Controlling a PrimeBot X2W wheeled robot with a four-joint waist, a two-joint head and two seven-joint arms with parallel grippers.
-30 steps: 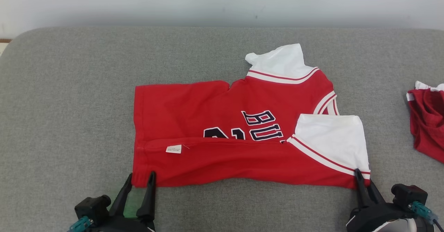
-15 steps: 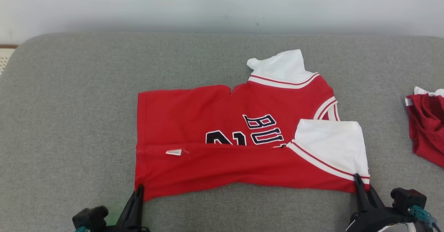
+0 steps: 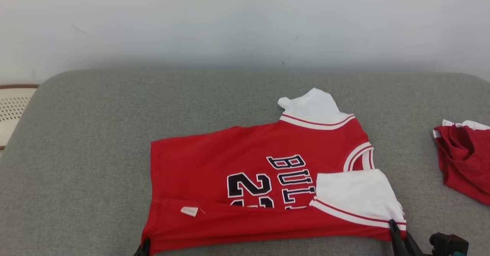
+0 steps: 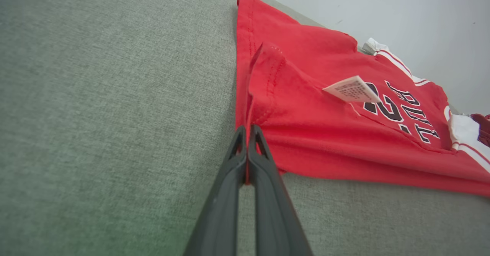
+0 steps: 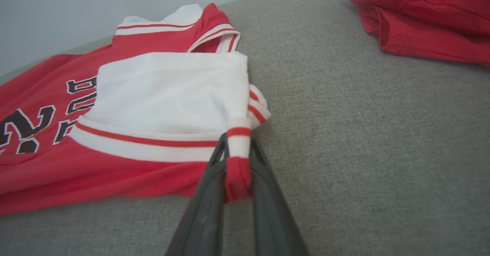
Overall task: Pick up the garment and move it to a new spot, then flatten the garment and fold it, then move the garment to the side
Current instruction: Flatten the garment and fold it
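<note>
Now | jersey [image 3: 214, 160] reads "BUL", "2" | tag [image 4: 352, 89] print unreadable

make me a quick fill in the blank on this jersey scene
The left gripper and the right gripper are each ___ on the near edge of the jersey.
The folded-over sleeve is ___ in colour.
A second red garment lies to the jersey's ___ in the head view.
Missing words: shut; white; right.
</note>
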